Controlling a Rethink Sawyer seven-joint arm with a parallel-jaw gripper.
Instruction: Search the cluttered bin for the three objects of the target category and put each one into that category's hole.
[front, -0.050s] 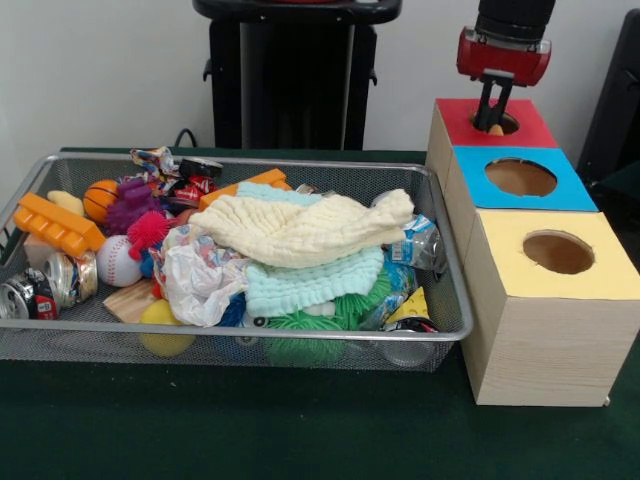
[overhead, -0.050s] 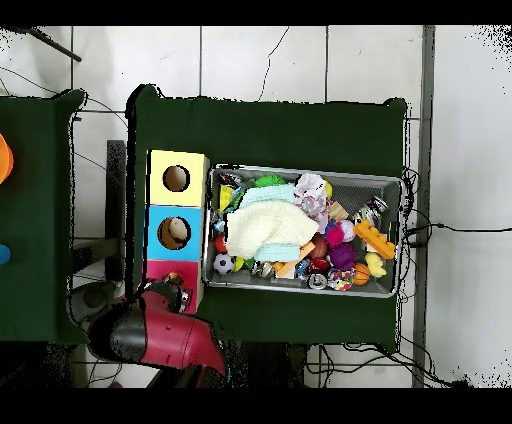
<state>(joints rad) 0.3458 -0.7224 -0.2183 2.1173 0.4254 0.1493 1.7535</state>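
Although we can read no writing on the crushed cans (front, -0.050s: 48, 285) in the wire bin (front, -0.050s: 455, 300), we see the gripper (front, -0.050s: 494, 122) pinching a small orange object (front, -0.050s: 495, 129) over the red hole (front, -0.050s: 496, 123). Overhead, something tan shows inside the blue hole (overhead, -0.050s: 174, 233).

One wire bin (front, -0.050s: 440, 300), three boxes with one hole each: red (front, -0.050s: 525, 125), blue (front, -0.050s: 570, 190), yellow (front, -0.050s: 610, 275). Two cloths, cream (front, -0.050s: 300, 230) and mint (front, -0.050s: 310, 285); perhaps three crushed cans (front, -0.050s: 45, 285); one baseball (front, -0.050s: 117, 262).
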